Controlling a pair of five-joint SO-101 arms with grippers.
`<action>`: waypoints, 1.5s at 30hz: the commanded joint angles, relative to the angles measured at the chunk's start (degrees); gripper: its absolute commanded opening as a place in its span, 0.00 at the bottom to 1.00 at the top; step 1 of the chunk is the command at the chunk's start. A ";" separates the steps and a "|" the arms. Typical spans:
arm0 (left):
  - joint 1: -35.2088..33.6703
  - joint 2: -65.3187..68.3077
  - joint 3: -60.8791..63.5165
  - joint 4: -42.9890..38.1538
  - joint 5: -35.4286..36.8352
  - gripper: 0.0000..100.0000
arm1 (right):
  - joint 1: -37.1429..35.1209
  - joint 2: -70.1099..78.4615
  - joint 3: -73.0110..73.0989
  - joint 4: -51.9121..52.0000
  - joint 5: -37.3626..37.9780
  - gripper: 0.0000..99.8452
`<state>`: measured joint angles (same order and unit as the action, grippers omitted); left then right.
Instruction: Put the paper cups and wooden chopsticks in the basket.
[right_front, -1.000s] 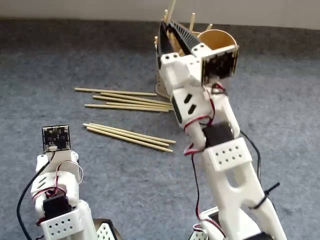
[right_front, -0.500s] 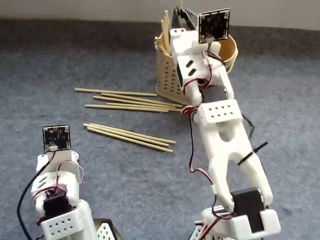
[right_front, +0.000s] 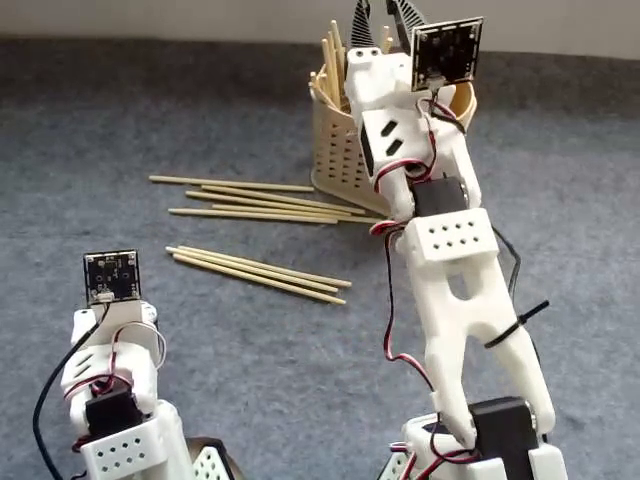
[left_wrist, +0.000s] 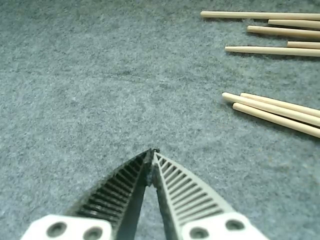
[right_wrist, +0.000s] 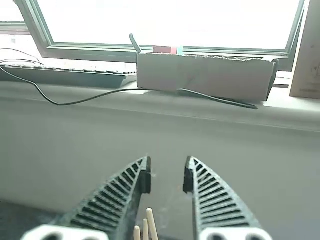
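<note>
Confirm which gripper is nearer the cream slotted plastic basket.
Right. The right gripper hovers open just above the cream slotted plastic basket; the left gripper is shut over grey carpet, far from it, near loose wooden chopsticks.

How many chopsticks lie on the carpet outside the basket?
8: a bundle of five beside the basket, a bundle of three nearer the left arm. More may hide under the right arm.

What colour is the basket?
Cream, with a grid of small holes; the high view shows the basket best.
</note>
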<state>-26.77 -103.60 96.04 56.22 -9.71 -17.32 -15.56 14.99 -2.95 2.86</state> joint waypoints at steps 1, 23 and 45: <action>-0.40 -0.22 1.10 -0.18 -0.44 0.01 | -0.48 -6.20 1.01 -0.75 -0.44 0.12; -0.40 -0.22 1.10 -0.18 -0.44 0.01 | -12.88 -24.31 -3.65 38.02 -0.26 0.12; -0.40 -0.22 1.10 -0.18 -0.44 0.01 | -32.92 -6.37 17.36 45.49 8.18 0.12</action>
<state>-26.77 -103.60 96.04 56.22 -9.71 -49.49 -25.14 32.22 45.49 8.13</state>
